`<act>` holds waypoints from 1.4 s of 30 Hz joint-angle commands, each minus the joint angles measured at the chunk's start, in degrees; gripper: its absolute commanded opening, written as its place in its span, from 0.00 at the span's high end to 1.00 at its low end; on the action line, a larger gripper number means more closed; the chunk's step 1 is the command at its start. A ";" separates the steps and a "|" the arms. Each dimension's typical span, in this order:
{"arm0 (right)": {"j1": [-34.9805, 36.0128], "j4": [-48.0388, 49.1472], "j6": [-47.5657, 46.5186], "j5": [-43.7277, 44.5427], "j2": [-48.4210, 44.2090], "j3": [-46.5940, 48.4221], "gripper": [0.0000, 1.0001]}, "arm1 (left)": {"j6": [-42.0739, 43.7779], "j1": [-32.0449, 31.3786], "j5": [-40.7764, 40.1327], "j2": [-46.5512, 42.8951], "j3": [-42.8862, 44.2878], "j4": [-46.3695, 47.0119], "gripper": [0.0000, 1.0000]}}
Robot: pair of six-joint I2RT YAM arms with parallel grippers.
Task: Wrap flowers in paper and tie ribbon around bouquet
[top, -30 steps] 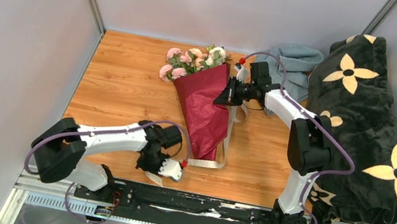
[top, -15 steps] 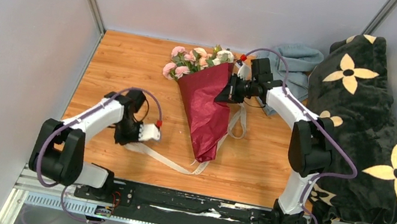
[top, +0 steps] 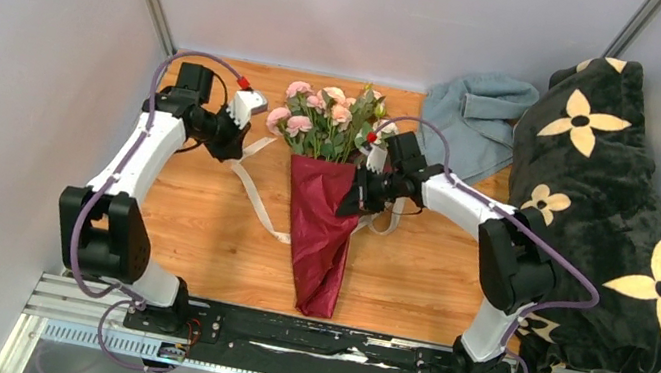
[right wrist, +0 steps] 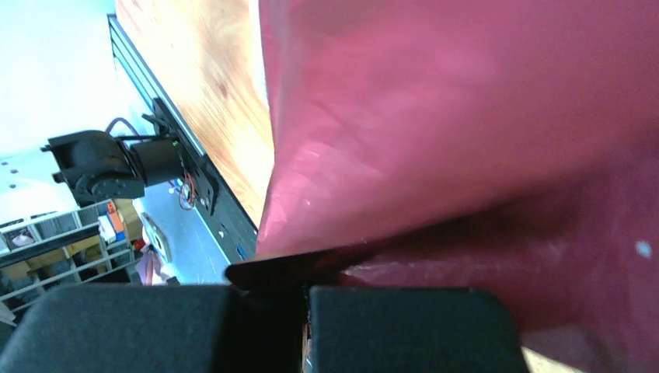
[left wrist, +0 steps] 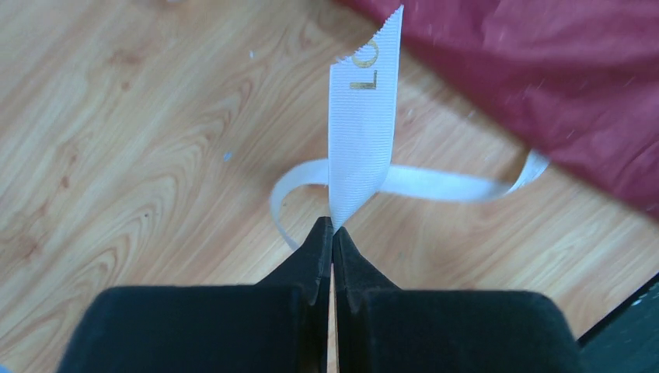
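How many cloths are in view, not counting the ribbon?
2. A grey-blue cloth at the far right corner, and a black flowered blanket along the right edge; more may be hidden beneath it.

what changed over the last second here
The left hand, shut on the ribbon, swept from the near edge to the far left, drawing the ribbon out left of the bouquet. The bouquet swung from tilted to nearly straight, tip toward the arm bases. The right hand kept pinching the paper. Grey-blue cloth and black flowered blanket stayed put.
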 commanded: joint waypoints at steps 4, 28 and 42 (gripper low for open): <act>4.66 4.85 2.07 1.50 1.28 -6.18 1.00 | -14.25 0.03 11.44 -9.10 7.72 2.27 1.00; 4.66 -1.78 -0.75 16.45 -9.78 -10.16 0.63 | -21.96 -28.44 6.31 19.23 -3.47 13.38 1.00; -0.08 -3.72 -3.37 18.91 -9.86 -11.51 0.32 | -16.71 -25.36 4.31 13.20 -1.80 7.71 0.95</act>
